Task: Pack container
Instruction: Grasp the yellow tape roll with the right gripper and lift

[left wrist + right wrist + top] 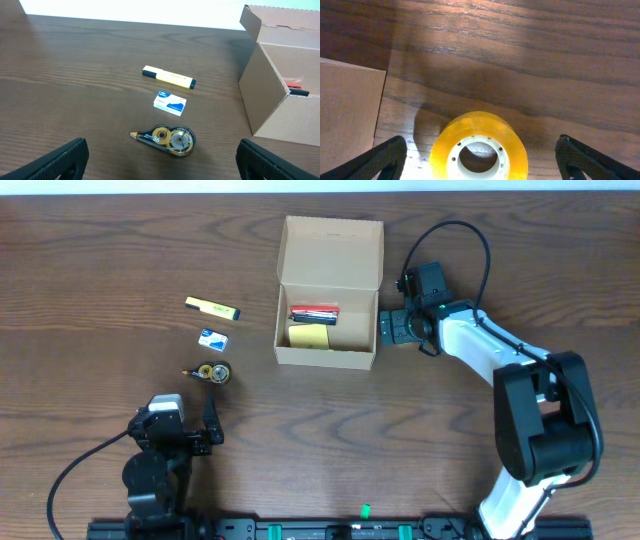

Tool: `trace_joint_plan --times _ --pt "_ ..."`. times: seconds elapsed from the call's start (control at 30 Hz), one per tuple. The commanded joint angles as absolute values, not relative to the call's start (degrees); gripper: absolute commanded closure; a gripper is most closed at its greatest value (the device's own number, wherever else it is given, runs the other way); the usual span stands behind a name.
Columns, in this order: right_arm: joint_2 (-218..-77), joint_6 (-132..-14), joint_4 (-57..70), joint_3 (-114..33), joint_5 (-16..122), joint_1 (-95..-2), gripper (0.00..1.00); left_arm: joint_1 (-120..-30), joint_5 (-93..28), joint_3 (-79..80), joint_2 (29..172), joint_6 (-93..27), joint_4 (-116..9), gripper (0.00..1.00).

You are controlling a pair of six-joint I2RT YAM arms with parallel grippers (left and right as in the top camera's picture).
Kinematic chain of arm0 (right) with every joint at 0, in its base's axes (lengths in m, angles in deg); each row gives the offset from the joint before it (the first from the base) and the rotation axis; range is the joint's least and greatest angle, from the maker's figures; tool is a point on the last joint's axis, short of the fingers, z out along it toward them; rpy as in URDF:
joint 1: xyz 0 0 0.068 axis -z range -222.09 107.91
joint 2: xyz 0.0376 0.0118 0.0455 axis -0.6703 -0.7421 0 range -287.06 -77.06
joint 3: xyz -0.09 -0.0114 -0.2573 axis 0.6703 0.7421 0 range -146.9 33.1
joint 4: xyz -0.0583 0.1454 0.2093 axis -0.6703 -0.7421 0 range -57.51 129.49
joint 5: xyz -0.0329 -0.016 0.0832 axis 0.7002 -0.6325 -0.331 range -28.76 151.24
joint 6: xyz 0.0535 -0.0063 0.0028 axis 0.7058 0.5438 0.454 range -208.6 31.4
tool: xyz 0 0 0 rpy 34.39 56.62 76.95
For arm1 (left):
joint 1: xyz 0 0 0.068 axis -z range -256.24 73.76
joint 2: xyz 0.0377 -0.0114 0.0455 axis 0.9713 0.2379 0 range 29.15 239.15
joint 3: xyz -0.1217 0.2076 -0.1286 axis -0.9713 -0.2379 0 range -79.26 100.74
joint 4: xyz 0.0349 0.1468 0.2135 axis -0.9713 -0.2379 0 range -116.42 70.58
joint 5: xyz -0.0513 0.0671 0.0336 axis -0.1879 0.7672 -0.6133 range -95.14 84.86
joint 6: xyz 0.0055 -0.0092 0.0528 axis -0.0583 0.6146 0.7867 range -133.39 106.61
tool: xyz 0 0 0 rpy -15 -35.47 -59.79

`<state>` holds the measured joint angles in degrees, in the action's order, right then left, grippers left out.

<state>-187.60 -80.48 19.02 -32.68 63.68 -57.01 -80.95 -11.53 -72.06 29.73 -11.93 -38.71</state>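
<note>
The tan cardboard container (329, 352) stands open in the middle of the table with its flap lid (332, 250) up. Inside lie a red and black item (314, 313) and a yellow pad (309, 335). The container also shows in the left wrist view (280, 95). My right gripper (392, 328) is just right of the container, open, with a yellow tape roll (470, 130) lying between its fingers (480, 167). My left gripper (210, 425) is open and empty (165, 172), short of a correction tape dispenser (167, 139).
A yellow highlighter (212, 307) and a small blue and white eraser (213, 336) lie left of the container, above the correction tape (212, 372). The container's side wall (347, 110) is close on the left in the right wrist view.
</note>
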Motion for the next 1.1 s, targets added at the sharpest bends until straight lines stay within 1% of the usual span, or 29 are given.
trace_joint_plan --times 0.0,0.1,0.2,0.3,0.33,0.4,0.5,0.7,0.77,0.87,0.97,1.07 --pt "-189.22 -80.48 19.37 -32.79 64.46 -56.55 0.08 -80.71 -10.90 -73.32 29.40 -12.28 -39.06 0.05" --pt "-190.14 -79.52 19.00 -32.79 64.46 -56.53 0.14 -80.71 -10.90 -73.32 29.40 -12.28 -39.06 0.05" --pt "-190.62 -78.07 18.48 -32.79 64.44 -56.53 0.16 -80.71 -10.90 -73.32 29.40 -12.28 -39.06 0.05" --pt "-190.64 -77.92 18.43 -32.79 64.46 -56.53 0.20 -80.71 -10.90 -73.32 29.40 -12.28 -39.06 0.05" --pt "-190.64 -77.92 18.43 -32.79 64.46 -56.53 0.23 -80.71 -10.90 -73.32 29.40 -12.28 -39.06 0.05" --pt "-190.64 -77.90 18.26 -32.79 64.46 -56.53 0.32 -80.71 -10.90 -73.32 29.40 -12.28 -39.06 0.05" --pt "-190.64 -77.90 18.04 -32.79 64.46 -56.53 0.41 -80.71 -10.90 -73.32 29.40 -12.28 -39.06 0.05" --pt "-190.53 -77.79 17.84 -32.87 64.42 -56.53 0.64 -80.71 -10.90 -73.32 29.40 -12.28 -39.06 0.05" --pt "-189.87 -75.87 16.68 -33.79 64.42 -56.53 0.69 -80.71 -10.92 -73.32 29.40 -12.28 -39.06 0.05" --pt "-187.95 -75.12 11.99 -37.44 63.79 -56.61 0.72 -80.71 -10.92 -73.32 29.40 -12.28 -39.06 0.05" --pt "-186.03 -75.12 1.21 -45.46 63.85 -57.18 0.75 -80.71 -10.90 -73.32 29.40 -12.28 -39.06 0.05" --pt "-185.37 -75.08 -8.30 -53.66 64.03 -58.28 0.76 -80.71 -10.90 -73.32 29.40 -12.28 -39.06 0.05"
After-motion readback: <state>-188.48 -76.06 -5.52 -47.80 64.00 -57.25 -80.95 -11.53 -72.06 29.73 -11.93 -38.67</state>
